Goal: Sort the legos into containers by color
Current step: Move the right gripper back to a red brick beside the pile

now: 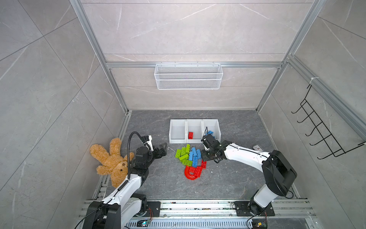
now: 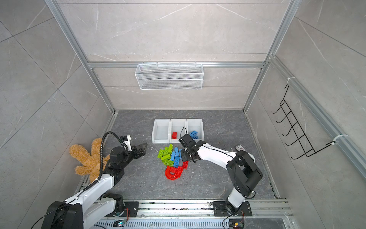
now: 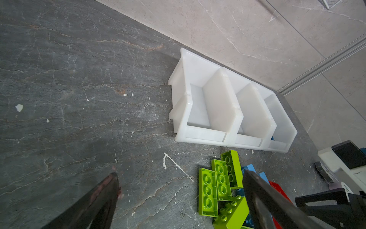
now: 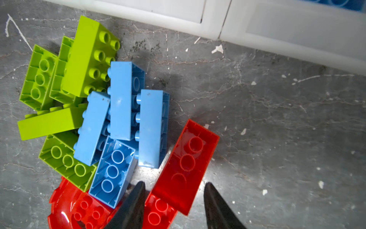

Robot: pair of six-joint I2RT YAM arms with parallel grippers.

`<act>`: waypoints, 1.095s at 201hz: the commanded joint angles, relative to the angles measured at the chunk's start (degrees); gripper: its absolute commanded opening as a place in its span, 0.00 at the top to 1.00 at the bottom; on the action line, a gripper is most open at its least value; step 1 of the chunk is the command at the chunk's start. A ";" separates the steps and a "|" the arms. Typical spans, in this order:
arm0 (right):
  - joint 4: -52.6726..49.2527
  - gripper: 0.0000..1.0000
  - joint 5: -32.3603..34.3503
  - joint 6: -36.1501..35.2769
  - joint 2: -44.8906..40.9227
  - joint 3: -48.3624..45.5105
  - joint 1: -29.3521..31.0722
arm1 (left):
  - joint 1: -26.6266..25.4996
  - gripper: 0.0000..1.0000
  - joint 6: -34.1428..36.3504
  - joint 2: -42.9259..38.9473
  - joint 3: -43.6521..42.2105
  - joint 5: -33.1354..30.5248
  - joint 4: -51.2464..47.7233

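The legos lie in a heap in front of the containers in both top views: lime green ones on the left, blue ones in the middle, a red arch nearest. One red brick sits in the middle bin, and blue bricks in the right bin. My right gripper is open, its fingers straddling the end of an upturned red brick at the heap's right edge. My left gripper hangs open and empty, left of the green bricks.
A brown teddy bear lies beside the left arm. A white wire mesh basket hangs on the back wall and a black hook rack on the right wall. A small flat object lies behind the right arm.
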 commanded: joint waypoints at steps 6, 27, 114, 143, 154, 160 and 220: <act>1.54 0.50 0.33 1.29 1.71 -1.63 0.24 | 0.01 0.01 1.72 -0.63 0.93 -0.31 1.74; 1.81 0.49 0.35 1.38 2.23 -2.08 0.25 | 0.00 0.01 1.70 -0.73 0.84 -0.34 1.77; 3.25 0.55 2.42 1.77 1.91 -4.75 0.16 | 0.01 0.01 1.69 -1.08 0.81 -0.42 1.61; 3.61 0.58 2.61 1.95 1.17 -4.94 0.09 | 0.04 0.01 1.71 -1.21 0.79 -0.48 1.61; 3.53 0.60 2.91 1.95 0.58 -4.96 0.10 | 0.04 0.01 1.72 -1.22 0.74 -0.48 1.56; 3.35 0.61 3.22 1.88 0.23 -4.93 0.00 | 0.03 0.01 1.72 -1.29 0.77 -0.49 1.61; 1.98 0.65 3.45 0.99 -5.39 -5.29 -0.52 | 0.03 0.01 1.74 -1.30 0.76 -0.59 1.65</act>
